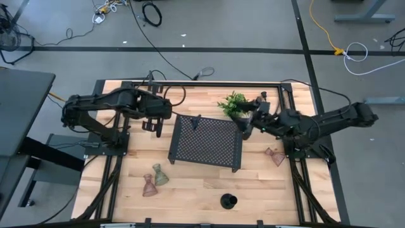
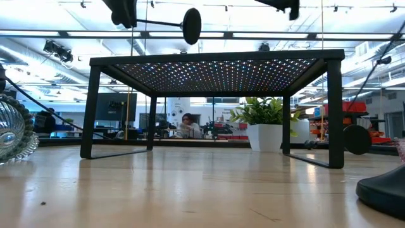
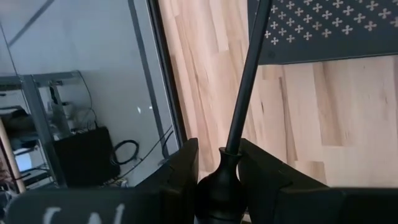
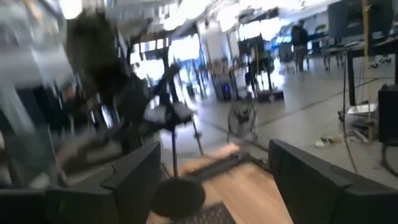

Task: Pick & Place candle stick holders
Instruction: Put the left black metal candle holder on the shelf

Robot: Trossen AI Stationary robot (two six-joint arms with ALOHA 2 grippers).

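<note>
My left gripper point(image 1: 155, 125) hangs above the table left of the black perforated tray point(image 1: 205, 140), shut on a black candle stick holder point(image 2: 166, 24) with a thin stem and a round base point(image 2: 192, 25). The holder is lifted above the tray's height. My right gripper point(image 1: 248, 124) stands open and empty over the tray's far right corner, beside the plant point(image 1: 235, 104). On the near table a pinkish point(image 1: 149, 185) and a greenish point(image 1: 160, 175) glass holder lie on their sides, and a short black one point(image 1: 228, 201) stands. Another glass holder point(image 1: 275, 156) lies to the right. My left gripper pinches the black holder's thick bulbous end point(image 3: 219, 177) between its two fingers point(image 3: 183, 168). The thin stem point(image 3: 249, 74) runs out at an angle to the fingers. The holder is clear of table and tray, lying about level, its round base toward the table's right.
The tray stands on legs in the middle of the table, with open space beneath it point(image 2: 215, 145). The potted plant point(image 2: 266, 123) sits behind its far right corner. A dark frame point(image 1: 190, 82) edges the table. A person point(image 2: 188, 125) sits in the room beyond.
</note>
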